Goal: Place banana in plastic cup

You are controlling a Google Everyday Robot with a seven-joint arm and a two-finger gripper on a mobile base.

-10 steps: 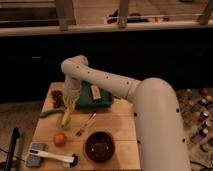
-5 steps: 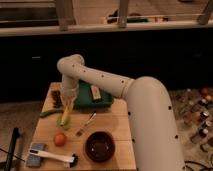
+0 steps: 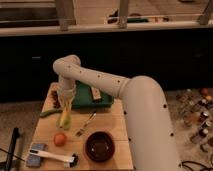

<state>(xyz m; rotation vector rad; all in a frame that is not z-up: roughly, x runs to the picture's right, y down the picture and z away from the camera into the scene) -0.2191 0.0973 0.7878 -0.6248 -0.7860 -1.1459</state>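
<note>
The banana [image 3: 64,118] is a small yellow shape standing nearly upright in the picture at the left of the wooden table [image 3: 117,134]. My gripper [image 3: 65,101] points down right above the banana's top end, at or very near touching it. I cannot make out the pale yellow-green plastic cup; it may be hidden behind the gripper or the banana. My white arm [image 3: 105,85] reaches in from the lower right across the table's back.
A long dark-green vegetable [image 3: 49,113] lies left of the banana. A green tray [image 3: 93,99] sits behind it. A fork [image 3: 86,125], an orange fruit [image 3: 60,139], a dark bowl [image 3: 100,146] and a brush [image 3: 52,157] on a grey pad [image 3: 35,156] lie nearer the front.
My arm's elbow and the gripper have shifted slightly to the left. The banana stays in about the same place under the gripper.
</note>
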